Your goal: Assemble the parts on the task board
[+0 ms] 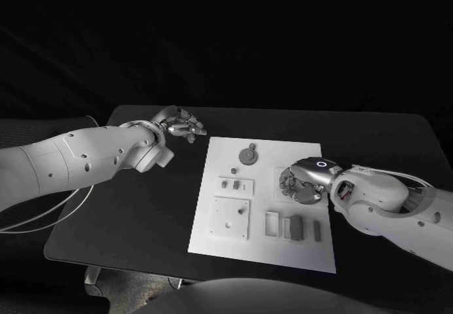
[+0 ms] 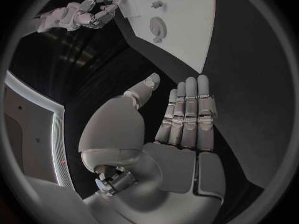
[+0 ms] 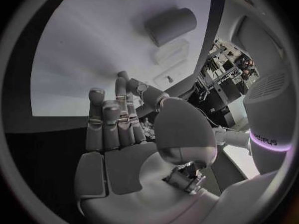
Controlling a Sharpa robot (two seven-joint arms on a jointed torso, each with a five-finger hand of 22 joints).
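- Task board (image 1: 269, 242): flat mid-table, grey parts (image 1: 294, 227) toward its near edge.
- Right hand (image 1: 304, 179): over board's right edge, fingers curled, holding nothing.
- Left hand (image 1: 181, 124): off board, near table's far-left corner, released, empty.

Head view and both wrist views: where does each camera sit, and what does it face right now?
Head view: on the robot's head, looking down at the task board; both arms, left hand, right hand.
Left wrist view: behind the left hand's palm, facing the board's round part.
Right wrist view: behind the right hand's palm, facing the board.
Shared: head and left wrist views both show the round part and the right hand.
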